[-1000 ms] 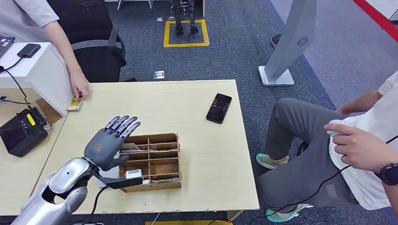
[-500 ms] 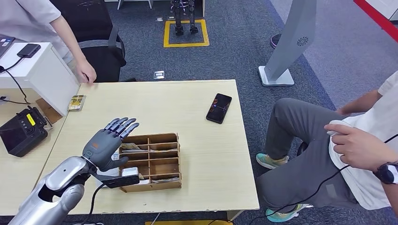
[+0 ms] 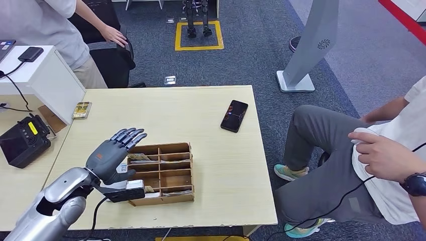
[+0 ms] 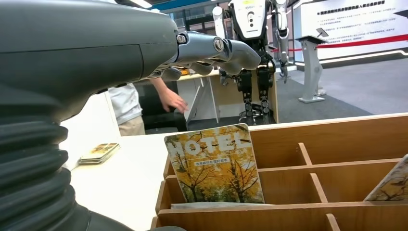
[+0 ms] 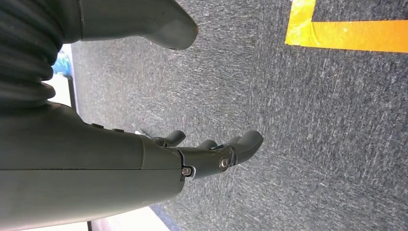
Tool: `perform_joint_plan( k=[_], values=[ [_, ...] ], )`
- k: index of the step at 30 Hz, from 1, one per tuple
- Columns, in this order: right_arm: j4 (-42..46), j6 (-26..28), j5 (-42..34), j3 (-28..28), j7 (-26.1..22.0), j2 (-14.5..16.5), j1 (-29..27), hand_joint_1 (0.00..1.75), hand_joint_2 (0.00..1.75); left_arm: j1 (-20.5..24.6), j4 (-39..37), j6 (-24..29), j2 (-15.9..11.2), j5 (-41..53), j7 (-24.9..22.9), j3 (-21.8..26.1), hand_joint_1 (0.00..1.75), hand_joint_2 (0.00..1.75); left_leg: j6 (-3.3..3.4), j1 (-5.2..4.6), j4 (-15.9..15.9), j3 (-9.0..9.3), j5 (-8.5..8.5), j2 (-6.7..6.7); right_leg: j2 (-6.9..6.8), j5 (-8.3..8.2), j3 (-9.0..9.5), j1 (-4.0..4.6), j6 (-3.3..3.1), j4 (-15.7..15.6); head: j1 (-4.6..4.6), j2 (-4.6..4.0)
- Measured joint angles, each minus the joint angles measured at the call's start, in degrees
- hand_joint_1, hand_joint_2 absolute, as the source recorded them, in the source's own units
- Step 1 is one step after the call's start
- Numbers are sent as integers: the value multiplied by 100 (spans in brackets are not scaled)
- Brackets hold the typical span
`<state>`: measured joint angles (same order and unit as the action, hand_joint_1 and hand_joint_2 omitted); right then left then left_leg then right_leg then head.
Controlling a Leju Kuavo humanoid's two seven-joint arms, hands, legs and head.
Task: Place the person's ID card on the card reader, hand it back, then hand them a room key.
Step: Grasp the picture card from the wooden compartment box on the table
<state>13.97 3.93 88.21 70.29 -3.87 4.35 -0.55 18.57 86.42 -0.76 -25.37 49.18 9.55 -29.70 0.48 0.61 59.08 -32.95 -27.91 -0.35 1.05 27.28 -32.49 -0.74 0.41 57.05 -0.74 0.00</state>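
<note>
A: Grey carpet, a pale wooden table (image 3: 201,115), a person standing off its far left corner beside a black office chair (image 3: 108,60), another seated off its right edge. Which step is this?

B: I judge the room key step. The left hand (image 3: 113,153) hovers empty, fingers spread, over the left end of the brown wooden compartment rack (image 3: 163,173) near the table's near edge. A yellow autumn-print card marked HOTEL (image 4: 214,166) stands in an end compartment, just under the fingers (image 4: 226,48).

A: And the ID card?

B: A small patterned card (image 3: 81,109) lies at the far left edge; I cannot tell if that is it.

A: Next move?

B: Keep drawing the open left hand back to the left, away from the rack. The thin dividers are clear of the fingers. A black phone (image 3: 234,115) lies well apart, no obstacle.

A: The right hand (image 5: 211,154)?

B: Hanging over carpet, fingers loosely apart, empty.
</note>
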Motion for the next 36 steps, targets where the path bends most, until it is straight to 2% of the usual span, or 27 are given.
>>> perform_joint_plan(
  k=[36],
  values=[
    [-1,0,0,0,-2,0,6,0,175,88,0,-385,-209,-526,48,-1,0,175,0,0,0,1,0,0,0,0,0,0,0,1,-1,0]
  ],
)
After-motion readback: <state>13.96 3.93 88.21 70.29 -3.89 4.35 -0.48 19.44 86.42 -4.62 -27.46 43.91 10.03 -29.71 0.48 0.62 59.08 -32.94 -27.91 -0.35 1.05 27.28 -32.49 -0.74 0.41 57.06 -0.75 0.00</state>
